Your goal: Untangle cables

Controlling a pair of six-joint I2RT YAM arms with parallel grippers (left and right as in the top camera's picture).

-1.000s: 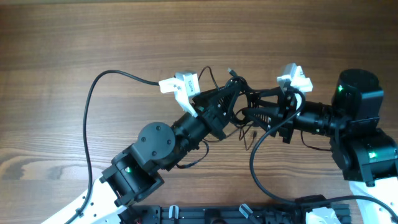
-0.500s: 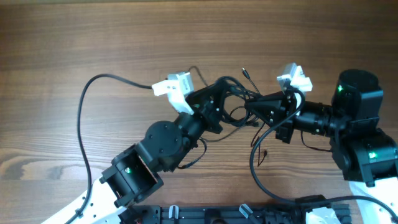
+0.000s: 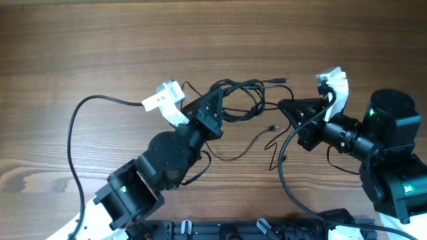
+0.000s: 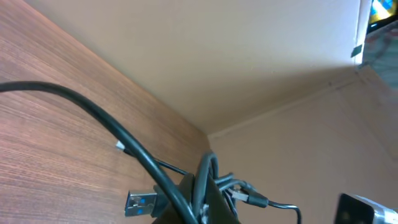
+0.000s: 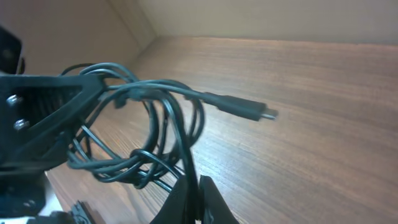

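Wood-grain table [image 3: 347, 40] under both arms. Nearest arm bases: loose strand [image 3: 248, 145] lying on wood, small plug [image 3: 272, 127] at its end. Beyond, left gripper [image 3: 215, 97] clamped on cables [image 3: 241, 107], looped tangle strung between grippers. Right gripper [image 3: 283, 105] pinched shut on one strand of it. Farthest: plug tip [image 3: 281, 81] sticking out toward right arm's side.

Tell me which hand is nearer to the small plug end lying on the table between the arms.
Right. The right hand sits just beyond the plug end, slightly to the right; the left hand, holding the cables, is farther off to the left.
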